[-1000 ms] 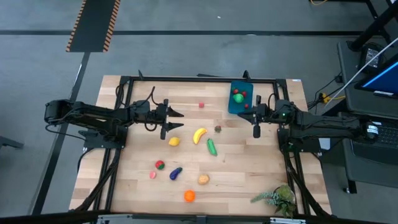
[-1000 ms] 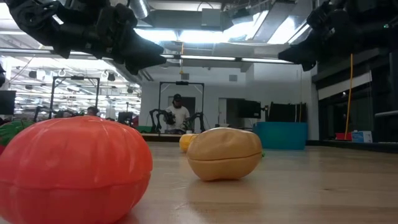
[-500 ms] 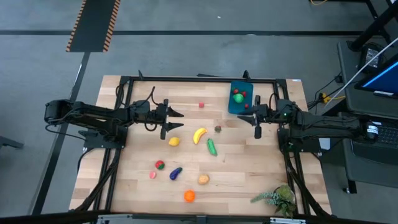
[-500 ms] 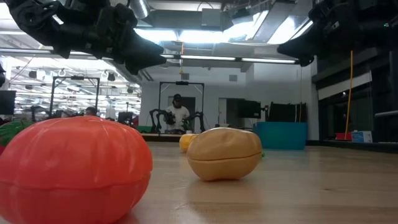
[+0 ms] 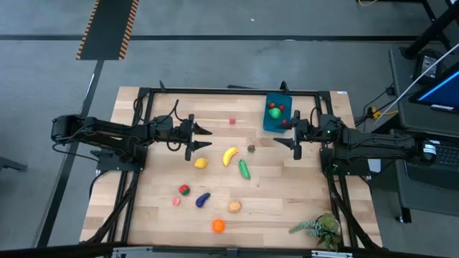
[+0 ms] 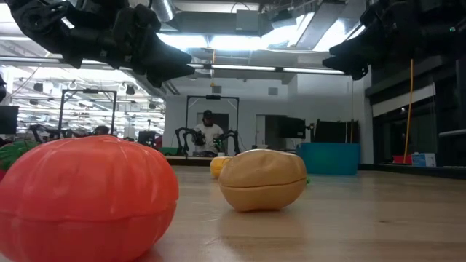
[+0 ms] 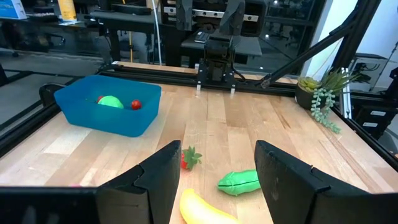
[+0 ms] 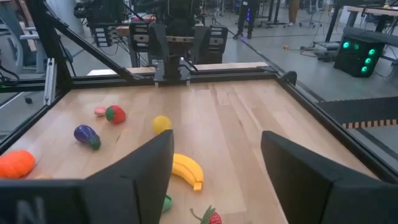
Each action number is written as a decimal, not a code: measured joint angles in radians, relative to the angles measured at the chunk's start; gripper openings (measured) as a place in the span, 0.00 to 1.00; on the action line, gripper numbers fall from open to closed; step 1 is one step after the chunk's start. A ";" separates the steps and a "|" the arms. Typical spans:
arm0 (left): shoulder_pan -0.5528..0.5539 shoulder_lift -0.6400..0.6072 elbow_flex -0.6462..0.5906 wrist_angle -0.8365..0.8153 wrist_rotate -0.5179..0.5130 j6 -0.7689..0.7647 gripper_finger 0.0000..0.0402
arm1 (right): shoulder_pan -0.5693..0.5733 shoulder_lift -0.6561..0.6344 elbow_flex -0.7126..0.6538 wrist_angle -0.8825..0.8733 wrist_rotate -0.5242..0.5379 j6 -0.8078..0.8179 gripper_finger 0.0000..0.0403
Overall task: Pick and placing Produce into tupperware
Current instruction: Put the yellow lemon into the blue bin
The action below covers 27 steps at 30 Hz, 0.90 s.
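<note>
The blue tupperware point(image 5: 277, 100) stands at the table's far right and holds a green piece point(image 5: 274, 112) and small red ones point(image 7: 135, 104). My right gripper point(image 5: 281, 133) hovers open at its near edge with nothing between its fingers point(image 8: 217, 180); a small red piece point(image 5: 289, 122) shows right beside it. My left gripper point(image 5: 204, 137) waits open above the table, left of the middle. Loose produce lies on the wood: banana point(image 5: 229, 155), cucumber point(image 5: 244, 169), lemon point(image 5: 201, 163), strawberry point(image 5: 252, 148), eggplant point(image 5: 203, 200), an orange piece point(image 5: 219, 226) and a tan one point(image 5: 234, 207).
A leafy plant sprig point(image 5: 319, 228) lies at the near right corner. A black metal frame point(image 5: 215, 92) runs around the table's edges. A small red cube point(image 5: 232, 120) sits left of the tupperware. Bare wood shows between the cucumber and the table's right edge.
My right gripper has opened where it hovers by the tupperware: its fingers, together a second ago, now stand apart. The produce on the table has not moved.
</note>
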 joint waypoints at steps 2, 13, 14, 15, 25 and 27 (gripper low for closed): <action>0.000 0.000 0.000 0.000 0.000 0.000 0.49 | 0.000 0.000 0.000 0.000 0.000 -0.003 0.63; 0.000 0.000 0.000 0.001 0.000 0.000 0.49 | 0.000 0.000 0.000 0.000 0.001 -0.003 0.64; 0.000 0.000 0.000 0.000 0.000 0.000 0.49 | 0.000 0.000 0.000 0.003 0.002 -0.003 0.64; 0.000 0.000 0.000 0.000 0.000 0.000 0.49 | 0.000 0.000 0.000 0.011 0.002 -0.003 0.64; 0.001 0.000 0.000 0.001 -0.032 0.019 0.49 | 0.000 0.000 0.001 0.022 0.003 -0.025 0.64; 0.001 0.000 0.000 -0.003 -0.061 0.020 0.49 | 0.000 0.000 0.001 0.021 0.003 -0.044 0.64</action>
